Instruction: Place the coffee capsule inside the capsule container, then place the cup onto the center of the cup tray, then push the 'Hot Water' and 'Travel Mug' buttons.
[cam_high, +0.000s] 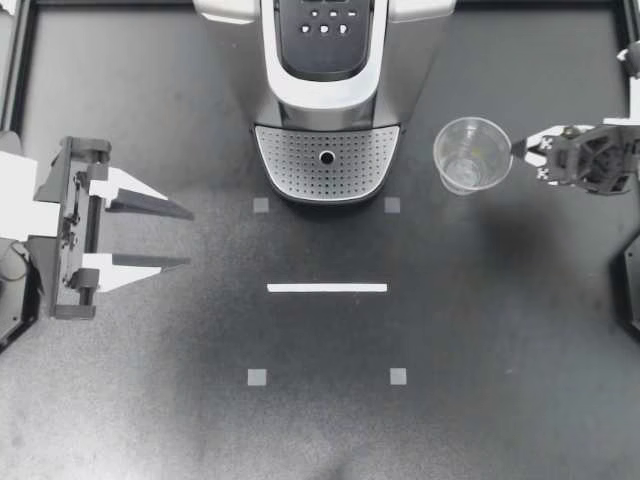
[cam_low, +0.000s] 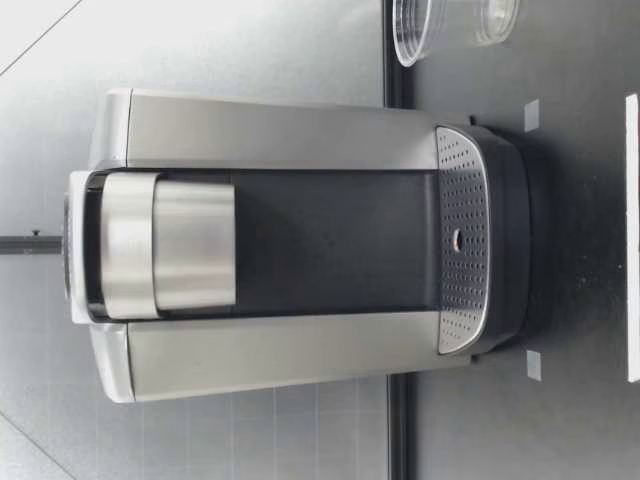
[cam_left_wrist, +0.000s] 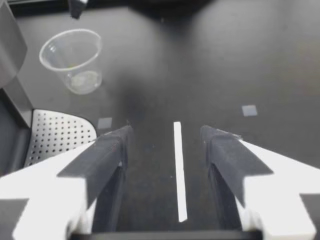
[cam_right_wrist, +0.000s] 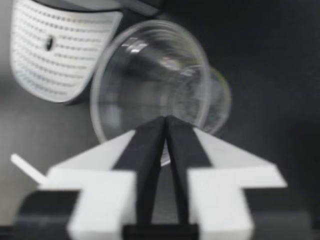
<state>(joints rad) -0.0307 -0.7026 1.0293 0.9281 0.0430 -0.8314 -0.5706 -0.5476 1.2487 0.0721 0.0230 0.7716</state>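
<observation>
Under both grippers, dark matte table (cam_high: 500, 330). Between the two grippers, at the far side, silver-and-black coffee machine (cam_high: 325, 80), upright, with a dark button panel (cam_high: 325, 25) on top. Low view has the coffee machine (cam_low: 280, 250) front-on.

Left gripper (cam_high: 190, 237), white with black fingers: jaws wide open, nothing between them, well apart from machine and cup. Left wrist view, left gripper (cam_left_wrist: 165, 132) is open above bare table.

Right gripper (cam_high: 515, 150), dark body: jaws nearly closed beside the cup's rim, nothing pinched between the fingers. Right wrist view, right gripper (cam_right_wrist: 165, 120) has fingers nearly together with the rim beyond them.

Perforated silver cup tray (cam_high: 290, 160) at the machine's base, nothing on it. It lies beyond and to one side of the right jaws (cam_right_wrist: 55, 55), and ahead and to the side of the left jaws (cam_left_wrist: 55, 140).

Clear plastic cup (cam_high: 472, 155): mouth up, standing by the right jaws, beside the tray and not on it. Far ahead of the left jaws (cam_left_wrist: 72, 57). Low view, cup (cam_low: 450, 25) sits beside the machine, resting on the table.

White tape strip (cam_high: 327, 288) runs between and ahead of the left jaws (cam_left_wrist: 179, 170).

Small grey square markers (cam_high: 257, 377) are flat on the table, well clear of both jaws.
</observation>
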